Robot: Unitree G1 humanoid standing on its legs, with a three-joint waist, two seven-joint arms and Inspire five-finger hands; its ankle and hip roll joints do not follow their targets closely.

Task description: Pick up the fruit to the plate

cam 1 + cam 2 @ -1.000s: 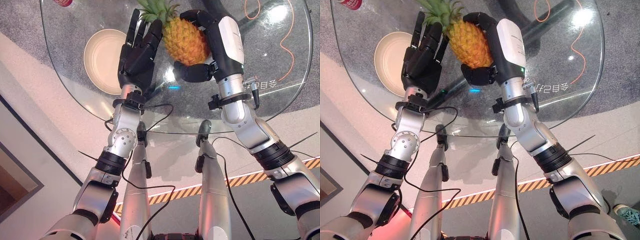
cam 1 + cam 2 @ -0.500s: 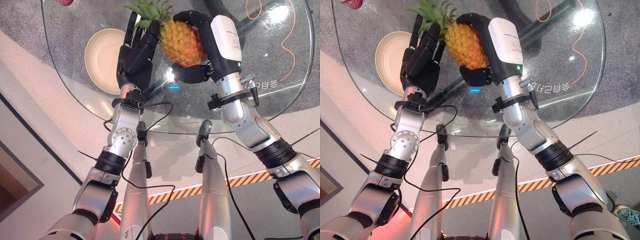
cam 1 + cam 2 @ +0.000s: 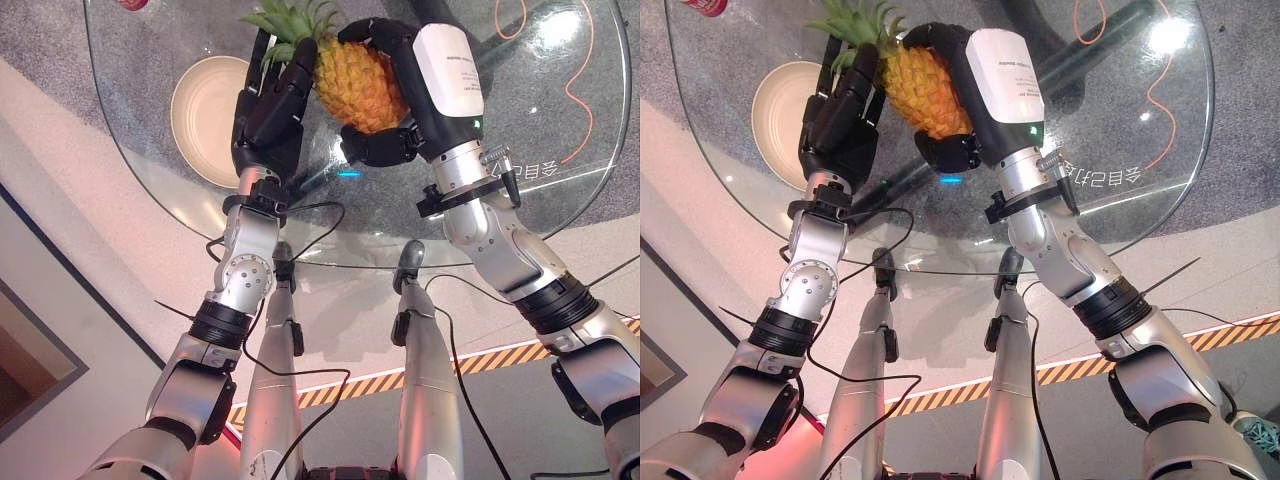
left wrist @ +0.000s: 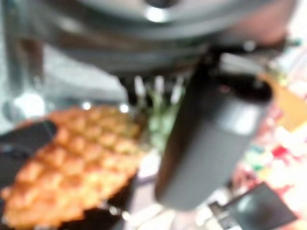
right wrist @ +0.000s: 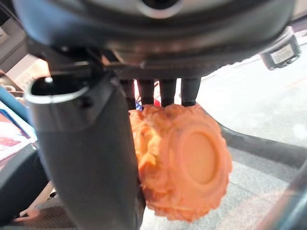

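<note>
Item 1, pineapple (image 3: 358,84): I see it lifted above the glass desk (image 3: 560,130), lying on a slant, its green crown (image 3: 290,22) pointing toward the plate side and its cut base toward the robot. In the right wrist view the round base (image 5: 192,160) faces the camera, orange and rough-skinned.

Item 2, right hand (image 3: 395,95): I read it as clasped round the pineapple, fingers (image 3: 375,30) wrapped over the far side of the fruit and thumb (image 3: 375,148) curled under the near side. The right wrist view confirms the fingertips (image 5: 160,93) bearing on the fruit's top edge.

Item 3, left hand (image 3: 272,105): I see its fingers straight and open around the fruit's crown end, from the side toward the plate. It neither props nor clasps. The left wrist view shows the pineapple (image 4: 72,163) just past its thumb (image 4: 206,139).

Item 4, plate (image 3: 205,105): cream, round, shallow, resting on the desk just beside the left hand on the robot's left. I find nothing in it; the pineapple is near it but not over it.

Item 5, red can (image 3: 708,6): at the far left rim of the desk, beyond the plate, cut off by the view's edge. I cannot tell its contents.
</note>
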